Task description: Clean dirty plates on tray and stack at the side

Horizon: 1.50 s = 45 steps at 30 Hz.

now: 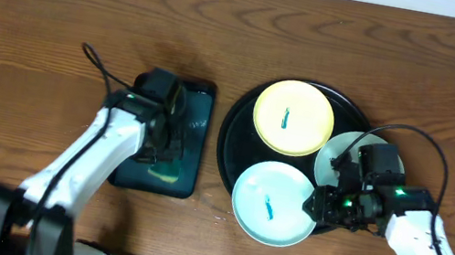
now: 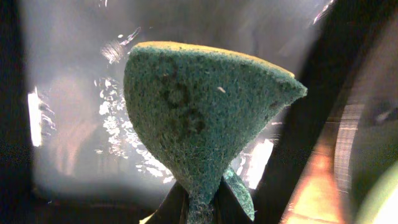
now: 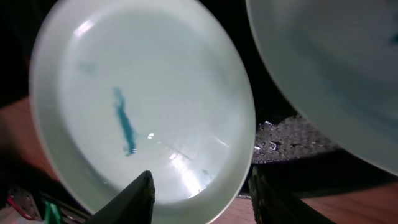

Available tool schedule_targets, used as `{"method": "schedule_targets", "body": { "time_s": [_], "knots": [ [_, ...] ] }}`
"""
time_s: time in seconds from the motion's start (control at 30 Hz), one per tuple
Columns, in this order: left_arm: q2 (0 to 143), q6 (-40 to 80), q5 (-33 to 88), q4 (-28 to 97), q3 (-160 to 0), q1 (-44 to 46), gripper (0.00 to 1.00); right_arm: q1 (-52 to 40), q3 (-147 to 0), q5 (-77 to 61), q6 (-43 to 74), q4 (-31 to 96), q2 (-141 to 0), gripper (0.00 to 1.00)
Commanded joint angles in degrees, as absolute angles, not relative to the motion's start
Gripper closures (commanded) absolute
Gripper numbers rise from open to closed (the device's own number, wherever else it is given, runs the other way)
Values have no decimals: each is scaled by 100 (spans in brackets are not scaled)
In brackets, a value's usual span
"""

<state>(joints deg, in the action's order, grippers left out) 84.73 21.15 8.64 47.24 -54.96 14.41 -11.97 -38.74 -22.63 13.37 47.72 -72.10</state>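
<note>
Straddling the right rim of the near scribbled plate (image 1: pixel 272 203) on the black tray (image 1: pixel 233 124) with right gripper (image 3: pixel 200 183) fingers apart (the nearer arm); well left, clamping a sponge (image 2: pixel 199 106) in left gripper (image 2: pixel 199 208).

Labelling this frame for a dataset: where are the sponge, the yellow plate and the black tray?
sponge (image 2: pixel 199 118), left wrist view, green scouring face.
yellow plate (image 1: pixel 309 123), overhead view, right of its scribble.
black tray (image 1: pixel 231 130), overhead view, left rim.
</note>
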Motion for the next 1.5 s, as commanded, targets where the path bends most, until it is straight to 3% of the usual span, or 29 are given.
{"method": "schedule_targets", "body": {
  "time_s": [0.0,0.13,0.27,0.37,0.47,0.67,0.9,1.1,1.27,1.47],
  "knots": [
    [7915,2102,917,4799,-5739,1446,92,-1433,-3592,-2163,1592,4348,-7417,51],
    [7389,2102,1337,4849,-5739,1446,92,-1662,-3319,-1726,2204,3839,-7797,54],
    [7065,2104,1352,4925,-5736,1446,92,-1728,-3308,-1719,2338,3389,-8134,76],
    [7030,2106,1358,5004,-5736,1446,92,-1730,-3308,-1712,2440,3369,-8176,80],
    [7041,2104,1358,5089,-5734,1459,92,-1728,-3308,-1500,2440,2897,-8173,98],
    [7039,2108,1468,5050,-5734,1461,93,-1710,-3310,-1288,2484,1905,-8176,99],
    [7041,2110,1555,4901,-5734,1461,92,-1712,-3310,-429,2834,1802,-8176,99],
    [7041,2158,1614,4790,-5732,1461,93,-1732,-3310,-532,3468,1476,-8176,99],
    [7046,2169,1776,4744,-5721,1492,93,-1737,-3310,-1107,2947,1522,-8176,79],
    [7249,2176,1780,4397,-5658,1865,93,-1737,-3308,-1238,2600,1890,-8178,75]
  ]
}}
